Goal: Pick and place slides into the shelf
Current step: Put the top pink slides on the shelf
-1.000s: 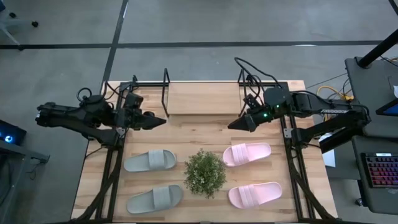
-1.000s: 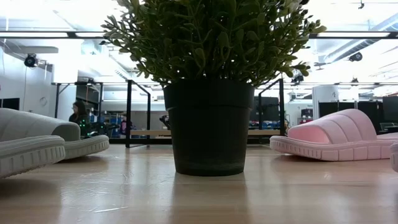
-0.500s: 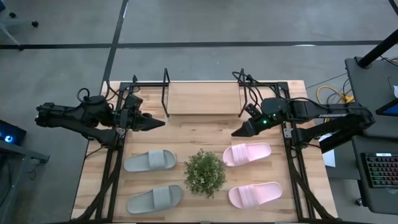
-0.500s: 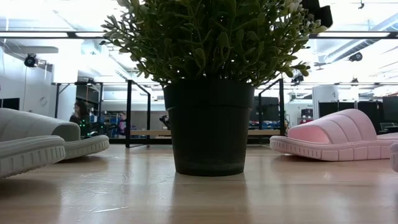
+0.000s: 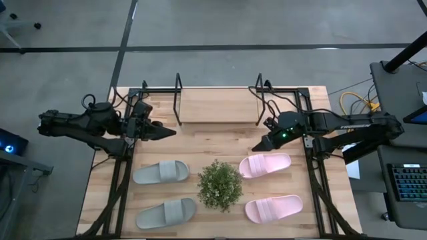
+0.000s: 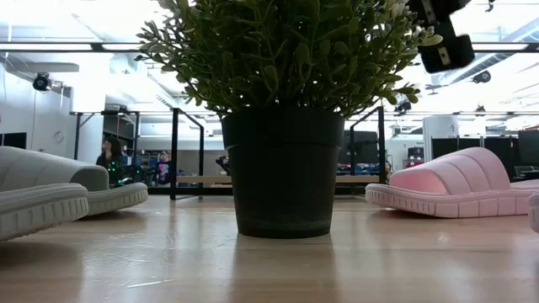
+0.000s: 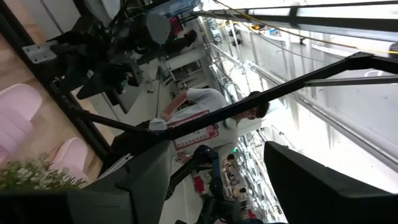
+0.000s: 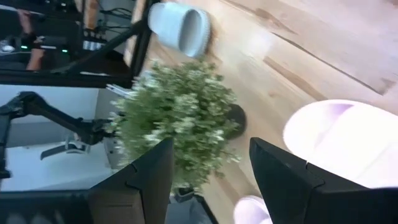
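Two pale pink slides (image 5: 265, 165) (image 5: 273, 208) lie soles down on the table's right half, and two grey slides (image 5: 160, 172) (image 5: 165, 213) on its left half. The shelf (image 5: 217, 105) stands at the far edge. My right gripper (image 5: 257, 147) hovers open, slanting down, just beyond the far pink slide (image 8: 342, 143), touching nothing; the low view shows it high up (image 6: 444, 52). My left gripper (image 5: 170, 131) waits open above the table's far left, its fingers (image 7: 149, 180) empty.
A bushy green plant (image 5: 220, 185) in a dark pot (image 6: 282, 181) stands in the middle between the four slides. The shelf's black upright rails (image 5: 178, 99) rise at the far edge. Bare wood lies between the shelf and the slides.
My right gripper has come down and toward the table's near edge, nearing the far pink slide, and has entered the low view from above. The slides and the plant have kept their places.
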